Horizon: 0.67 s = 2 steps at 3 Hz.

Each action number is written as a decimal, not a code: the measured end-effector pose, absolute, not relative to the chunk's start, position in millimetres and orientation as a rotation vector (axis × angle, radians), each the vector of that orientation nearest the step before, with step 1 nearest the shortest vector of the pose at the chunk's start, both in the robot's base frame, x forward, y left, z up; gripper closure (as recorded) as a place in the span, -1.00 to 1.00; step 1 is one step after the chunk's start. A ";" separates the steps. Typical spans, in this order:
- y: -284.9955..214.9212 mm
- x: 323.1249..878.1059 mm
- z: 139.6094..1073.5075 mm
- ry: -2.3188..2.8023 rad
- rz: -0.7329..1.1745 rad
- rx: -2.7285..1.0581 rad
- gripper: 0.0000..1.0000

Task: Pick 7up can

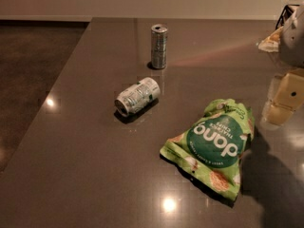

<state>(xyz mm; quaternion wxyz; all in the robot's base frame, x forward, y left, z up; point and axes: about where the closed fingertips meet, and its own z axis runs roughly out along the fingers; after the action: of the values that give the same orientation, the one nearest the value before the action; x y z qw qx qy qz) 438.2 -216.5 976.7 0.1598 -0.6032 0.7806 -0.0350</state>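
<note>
Presently, the 7up can (pixel 137 96) lies sideways, likely free to roll, while the gripper (pixel 285 99) hangs well to its right, fully open.

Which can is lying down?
The 7up can, whitish with green patches, lies on its side. The taller silver can behind it stands upright. The gripper is at the right edge, touching neither.
</note>
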 end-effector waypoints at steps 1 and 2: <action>-214.7 438.4 977.7 2.224 -0.101 -1.727 -1.00; -184.4 443.9 975.2 2.146 -0.060 -1.803 -1.00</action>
<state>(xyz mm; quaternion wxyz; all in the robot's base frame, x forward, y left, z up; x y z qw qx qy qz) 443.9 -184.4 975.2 0.1682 -0.6340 0.7546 -0.0209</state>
